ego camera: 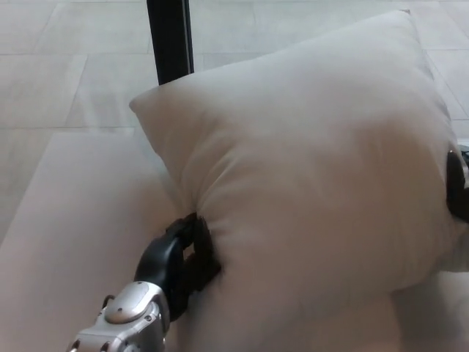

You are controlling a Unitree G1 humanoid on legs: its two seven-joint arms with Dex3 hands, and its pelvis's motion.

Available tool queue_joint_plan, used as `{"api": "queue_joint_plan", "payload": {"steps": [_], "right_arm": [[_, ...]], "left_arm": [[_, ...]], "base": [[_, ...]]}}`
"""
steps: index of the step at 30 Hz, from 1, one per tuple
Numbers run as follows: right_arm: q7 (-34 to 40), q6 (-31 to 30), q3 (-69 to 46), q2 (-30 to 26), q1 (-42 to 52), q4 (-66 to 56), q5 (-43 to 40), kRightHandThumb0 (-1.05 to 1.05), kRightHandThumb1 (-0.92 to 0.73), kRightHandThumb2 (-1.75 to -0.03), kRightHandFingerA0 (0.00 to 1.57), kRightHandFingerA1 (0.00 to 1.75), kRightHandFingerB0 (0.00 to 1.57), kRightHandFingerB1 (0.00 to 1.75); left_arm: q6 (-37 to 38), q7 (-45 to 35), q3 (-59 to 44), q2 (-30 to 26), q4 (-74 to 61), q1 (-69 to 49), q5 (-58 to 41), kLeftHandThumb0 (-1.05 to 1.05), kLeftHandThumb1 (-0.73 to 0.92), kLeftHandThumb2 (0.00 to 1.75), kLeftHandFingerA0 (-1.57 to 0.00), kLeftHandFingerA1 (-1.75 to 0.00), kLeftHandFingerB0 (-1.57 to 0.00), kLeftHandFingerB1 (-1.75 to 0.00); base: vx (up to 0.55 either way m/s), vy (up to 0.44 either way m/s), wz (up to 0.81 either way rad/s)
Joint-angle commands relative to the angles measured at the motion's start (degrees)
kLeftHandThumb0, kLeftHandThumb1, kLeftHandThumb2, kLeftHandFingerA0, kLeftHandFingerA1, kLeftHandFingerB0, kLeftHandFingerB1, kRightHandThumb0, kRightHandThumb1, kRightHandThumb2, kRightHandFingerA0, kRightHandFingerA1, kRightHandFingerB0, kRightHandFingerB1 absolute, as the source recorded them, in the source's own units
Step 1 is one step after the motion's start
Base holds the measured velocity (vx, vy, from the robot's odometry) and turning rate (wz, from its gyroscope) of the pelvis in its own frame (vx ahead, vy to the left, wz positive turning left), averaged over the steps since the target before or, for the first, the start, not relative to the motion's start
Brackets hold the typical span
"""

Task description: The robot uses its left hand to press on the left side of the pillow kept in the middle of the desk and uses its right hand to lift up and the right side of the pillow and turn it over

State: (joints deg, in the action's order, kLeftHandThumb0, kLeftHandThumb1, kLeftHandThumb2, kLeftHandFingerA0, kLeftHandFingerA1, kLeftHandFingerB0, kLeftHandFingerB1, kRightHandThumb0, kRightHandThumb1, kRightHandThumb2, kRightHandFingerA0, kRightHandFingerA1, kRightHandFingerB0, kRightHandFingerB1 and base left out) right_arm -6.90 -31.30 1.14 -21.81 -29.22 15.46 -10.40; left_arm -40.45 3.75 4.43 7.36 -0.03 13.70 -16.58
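Pale, smooth desk surface [80, 220] fills the lower left of the head view, with light floor tiles [73, 66] beyond it and a black upright post [170, 40] standing at the top. Rising from the bottom edge, the robot's left hand [179, 257], glossy black with a silver metal wrist [128, 319] behind it, presses its thick fingers [199, 238] into the left side of the pillow [308, 169], denting the cloth so that soft creases fan out from the contact. That pillow is large, plump and off-white, with a matte fabric cover; it stands tilted up on the desk, one rounded corner pointing up and left. At the pillow's far right edge a small dark sliver of the right hand [457, 183] shows against the fabric; I cannot tell how its fingers are set.
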Motion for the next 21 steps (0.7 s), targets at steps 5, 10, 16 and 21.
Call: {"api": "queue_joint_plan", "payload": {"steps": [5, 10, 16, 21], "right_arm": [[-2.59, -1.04, 4.08, 3.84, -2.35, -4.67, 3.24, -1.04, -0.92, -0.71, 0.27, 0.47, 0.08, 0.28], [-5.78, -0.88, 9.23, 6.14, -4.19, -10.63, 3.04, -1.04, -0.92, -0.71, 0.23, 0.5, 0.08, 0.28], [-5.66, 0.16, 17.23, 14.38, -2.58, -13.95, 3.92, -1.05, -0.76, -1.16, 0.27, 0.58, 0.1, 0.38], [-6.88, 0.29, 26.95, 18.34, -1.89, -12.19, 7.92, -0.96, -0.68, -1.09, 0.37, 0.77, 0.05, 0.46]], "left_arm": [[3.34, 6.25, -2.72, 10.89, 7.13, -3.5, 0.31, -1.0, 0.86, 1.21, -0.05, -0.37, 0.0, 0.0], [2.23, 7.46, -0.23, 13.7, 10.12, -3.48, 0.06, -1.05, 0.84, 1.24, -0.03, -0.29, 0.0, -0.09], [6.26, 7.21, 4.65, 20.09, 15.35, -5.23, -1.09, -0.91, 0.84, 1.06, -0.11, -0.62, 0.0, 0.0], [14.39, -1.14, 17.47, 15.16, 21.76, -4.05, 5.47, -0.88, 0.85, 1.18, -0.43, -0.86, -0.21, -0.63]], "base": [[0.0, 0.0, 0.0], [0.0, 0.0, 0.0], [0.0, 0.0, 0.0], [0.0, 0.0, 0.0]]}}
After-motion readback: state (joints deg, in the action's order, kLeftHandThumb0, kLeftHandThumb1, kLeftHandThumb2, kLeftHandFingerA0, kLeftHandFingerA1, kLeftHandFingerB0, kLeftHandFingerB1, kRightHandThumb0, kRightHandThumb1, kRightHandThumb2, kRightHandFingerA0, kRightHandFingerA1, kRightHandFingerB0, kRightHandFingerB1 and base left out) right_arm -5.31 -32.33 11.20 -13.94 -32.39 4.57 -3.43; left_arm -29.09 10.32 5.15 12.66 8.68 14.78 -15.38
